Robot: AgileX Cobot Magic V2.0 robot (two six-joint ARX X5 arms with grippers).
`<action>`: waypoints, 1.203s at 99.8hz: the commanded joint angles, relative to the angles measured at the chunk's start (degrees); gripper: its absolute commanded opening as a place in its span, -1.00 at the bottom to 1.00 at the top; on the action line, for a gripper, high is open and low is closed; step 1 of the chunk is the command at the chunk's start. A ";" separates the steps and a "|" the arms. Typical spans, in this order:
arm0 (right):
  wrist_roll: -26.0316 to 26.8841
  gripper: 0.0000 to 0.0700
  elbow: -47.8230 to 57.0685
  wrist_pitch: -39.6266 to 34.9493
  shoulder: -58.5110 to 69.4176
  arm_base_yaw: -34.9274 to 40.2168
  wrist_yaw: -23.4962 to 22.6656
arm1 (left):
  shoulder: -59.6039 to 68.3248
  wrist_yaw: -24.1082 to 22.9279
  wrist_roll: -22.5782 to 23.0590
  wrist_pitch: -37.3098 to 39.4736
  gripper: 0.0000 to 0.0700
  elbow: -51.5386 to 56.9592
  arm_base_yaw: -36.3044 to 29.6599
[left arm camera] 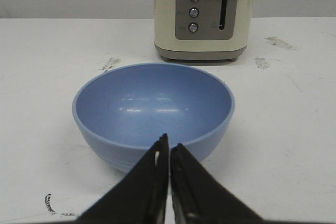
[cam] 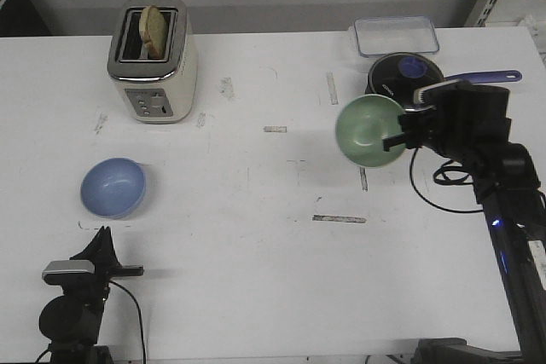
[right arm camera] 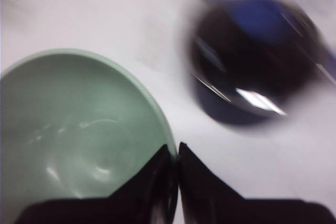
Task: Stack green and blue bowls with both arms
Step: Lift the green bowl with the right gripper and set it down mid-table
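The blue bowl [cam: 113, 187] sits upright on the white table at the left; it fills the left wrist view [left arm camera: 153, 113]. My left gripper [left arm camera: 169, 148] is shut and empty, just short of the bowl's near rim, low at the front left [cam: 104, 249]. My right gripper [right arm camera: 175, 150] is shut on the rim of the green bowl [right arm camera: 73, 135]. It holds the green bowl [cam: 368, 130] tilted on its side above the table at the right, its opening facing the camera, with the right gripper [cam: 399, 135] at its right edge.
A cream toaster [cam: 153, 61] with bread stands at the back left, behind the blue bowl [left arm camera: 202, 14]. A dark navy saucepan with a glass lid [cam: 403, 74] and a clear lidded box [cam: 396, 36] lie behind the green bowl. The saucepan shows blurred in the right wrist view [right arm camera: 257, 72].
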 commanded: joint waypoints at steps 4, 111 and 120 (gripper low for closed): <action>2.82 -0.99 1.22 -0.09 1.33 8.28 -1.49 | -0.11 0.11 0.07 0.59 -1.00 -1.14 0.09; -4.00 -0.98 1.07 -2.16 25.79 36.72 5.90 | -0.11 0.11 0.09 0.70 -1.00 -1.14 0.11; -3.89 -0.76 1.11 -2.12 25.66 36.74 5.88 | -0.11 0.11 0.07 1.03 -1.00 -1.14 0.11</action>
